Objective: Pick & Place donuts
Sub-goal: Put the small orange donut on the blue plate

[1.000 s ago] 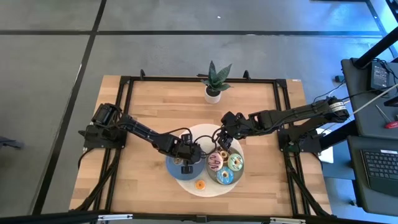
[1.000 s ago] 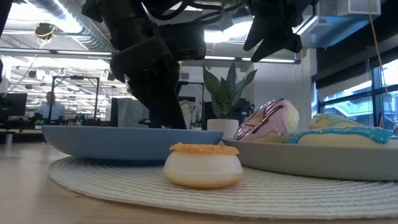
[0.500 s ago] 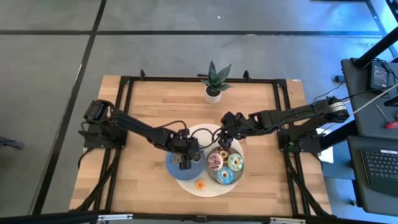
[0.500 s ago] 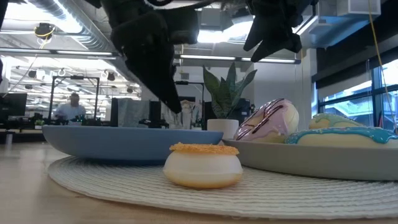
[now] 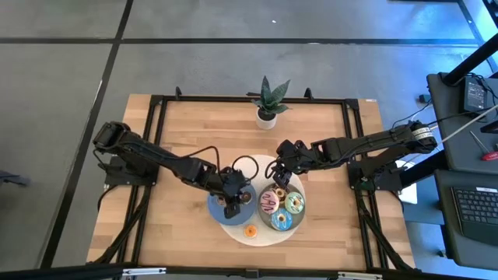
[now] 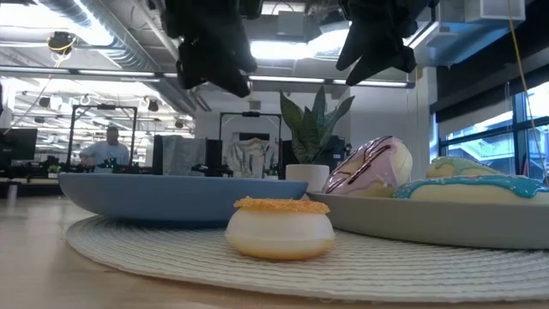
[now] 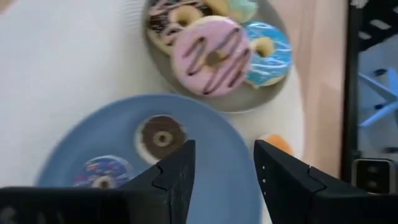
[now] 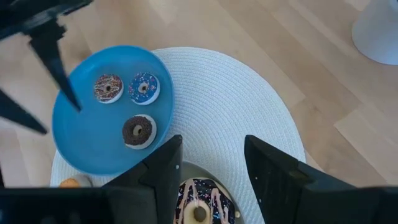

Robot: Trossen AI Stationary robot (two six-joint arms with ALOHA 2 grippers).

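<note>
Donuts are split between two plates on the round white mat [image 8: 249,118], and the step in hand looks like the gap between placements: the left end effector [image 7: 221,165] hangs above the blue plate [image 7: 239,171], fingers parted and holding nothing. Three mini donuts lie on that plate below it: a brown one [image 8: 138,131], a dark blue one [image 8: 143,88] and a brown sprinkled one [image 8: 107,88]. Just beyond its fingertips sits the grey plate [image 7: 245,99] with four larger donuts: pink [image 7: 211,56], blue [image 7: 268,53], one with brown icing [image 7: 168,22] and a pale green one [image 7: 242,7] partly cropped. One orange mini donut [image 6: 280,227] rests alone on the mat, off both plates, beside the left end effector's open fingers. The right end effector [image 8: 208,165] hovers over the grey plate's far edge, open and empty too. By my judgement the orange donut is the likely next target; taking it calls for a sideways shift, a descent and a close around its small body.
</note>
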